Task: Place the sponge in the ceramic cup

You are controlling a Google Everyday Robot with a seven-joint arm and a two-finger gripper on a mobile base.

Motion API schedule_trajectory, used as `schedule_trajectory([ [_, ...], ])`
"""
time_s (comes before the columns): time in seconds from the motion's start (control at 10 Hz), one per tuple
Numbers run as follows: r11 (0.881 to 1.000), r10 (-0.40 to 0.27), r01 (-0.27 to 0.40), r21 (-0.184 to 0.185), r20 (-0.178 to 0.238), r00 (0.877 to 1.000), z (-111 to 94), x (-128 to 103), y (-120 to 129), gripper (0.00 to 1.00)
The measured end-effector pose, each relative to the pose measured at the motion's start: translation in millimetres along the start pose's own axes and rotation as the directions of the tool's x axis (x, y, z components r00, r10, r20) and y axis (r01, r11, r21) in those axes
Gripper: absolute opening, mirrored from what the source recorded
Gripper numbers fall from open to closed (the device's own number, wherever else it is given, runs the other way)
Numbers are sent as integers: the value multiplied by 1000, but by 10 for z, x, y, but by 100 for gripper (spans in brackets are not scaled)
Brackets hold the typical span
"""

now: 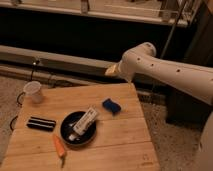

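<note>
The dark-blue sponge (pixel 111 105) lies flat on the wooden table (pixel 122 142), right of centre and toward the far edge. The white ceramic cup (pixel 33 91) stands upright at the table's far left corner, well apart from the sponge. My white arm (pixel 165 70) reaches in from the right, and its bend hangs above the table's far right edge, higher than the sponge. The gripper itself is partly visible below and left of that bend; nothing from the table is in it, and it stands open.
A round black pan (pixel 78 129) holding a white packet (pixel 85 121) sits in the middle front, close to the sponge's left. A flat black bar (pixel 41 123) lies at the left and an orange carrot (pixel 60 146) near the front edge. A dark shelf wall stands behind.
</note>
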Motion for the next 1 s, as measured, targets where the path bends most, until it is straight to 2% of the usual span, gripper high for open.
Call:
schedule_trajectory([
  [0.2,991,-134,132,37,51,990,53,-179,-10,80],
  [0.3,981,-190,186,46,89,978,94,-288,39,80],
  [0.4,970,-243,239,45,141,960,160,-413,136,80],
  [0.5,963,-268,266,34,175,947,206,-473,222,80],
  [0.6,951,-300,308,-1,223,928,277,-531,379,80],
  [0.7,933,-332,356,-50,263,906,346,-548,492,80],
  [0.8,909,-361,404,-106,285,888,409,-522,563,80],
  [0.9,890,-379,434,-143,299,876,454,-508,582,80],
  [1.0,860,-407,478,-176,326,853,523,-542,550,80],
])
